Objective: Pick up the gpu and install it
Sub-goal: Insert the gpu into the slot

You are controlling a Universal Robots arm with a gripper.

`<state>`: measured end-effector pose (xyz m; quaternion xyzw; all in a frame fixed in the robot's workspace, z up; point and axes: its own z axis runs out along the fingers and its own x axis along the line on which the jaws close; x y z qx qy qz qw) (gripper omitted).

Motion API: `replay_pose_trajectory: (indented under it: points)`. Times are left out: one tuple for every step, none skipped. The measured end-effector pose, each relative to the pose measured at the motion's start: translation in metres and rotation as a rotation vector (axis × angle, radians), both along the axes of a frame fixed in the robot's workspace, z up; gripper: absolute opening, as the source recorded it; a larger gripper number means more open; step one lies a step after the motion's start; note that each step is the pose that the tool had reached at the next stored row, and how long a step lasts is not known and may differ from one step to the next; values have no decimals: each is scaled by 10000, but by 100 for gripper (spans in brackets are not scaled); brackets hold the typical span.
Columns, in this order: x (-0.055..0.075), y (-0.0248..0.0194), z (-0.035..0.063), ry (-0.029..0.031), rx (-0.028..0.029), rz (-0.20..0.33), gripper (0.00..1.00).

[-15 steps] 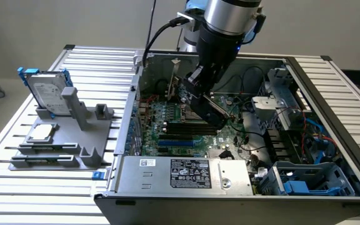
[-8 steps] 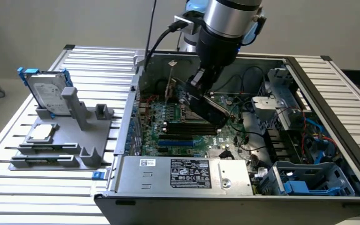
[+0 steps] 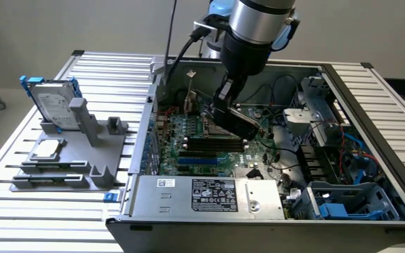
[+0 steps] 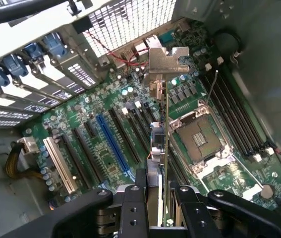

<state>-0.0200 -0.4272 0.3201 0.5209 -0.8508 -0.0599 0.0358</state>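
Observation:
The gpu (image 3: 236, 120) hangs inside the open computer case (image 3: 259, 221), tilted above the green motherboard (image 3: 210, 147). Its glossy black cover faces the exterior camera, and its silver end bracket (image 3: 190, 79) points toward the case's rear wall. My gripper (image 3: 223, 103) is shut on the card from above. The wrist view sees the gpu (image 4: 164, 148) edge-on, running from between my gripper (image 4: 161, 210) fingers out to the silver bracket (image 4: 167, 59). The card hovers over the black slots, between the blue slot (image 4: 111, 144) and the processor socket (image 4: 199, 141).
A silver hard drive with blue rails (image 3: 51, 103) stands in a grey fixture (image 3: 83, 158) outside the case, with a square silver processor chip (image 3: 48, 149) beside it. The power supply (image 3: 210, 195) lies along the case's near edge in the exterior view. Memory slots (image 4: 234, 114) and blue slot latches (image 4: 11, 67) flank the board.

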Motion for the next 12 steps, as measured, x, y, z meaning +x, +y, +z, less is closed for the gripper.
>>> replay_pose_trajectory:
  points:
    - [0,0,-1,-51,7,148,27]
    - [0,-1,-1,-108,14,308,27]
    - [0,0,-2,-159,21,455,27]
    - [0,0,-2,-209,27,602,27]
    - [0,0,-3,-255,33,757,27]
    - [0,0,-3,-298,41,910,27]
    - [0,0,-4,-345,47,1068,27]
    - [0,0,-3,-410,47,1225,27]
    - [0,0,-4,-500,46,1370,27]
    - [0,-2,-4,-608,43,1524,27]
    - [0,-3,-4,-710,39,1666,27]
    - [0,-4,-4,-817,35,1814,27]
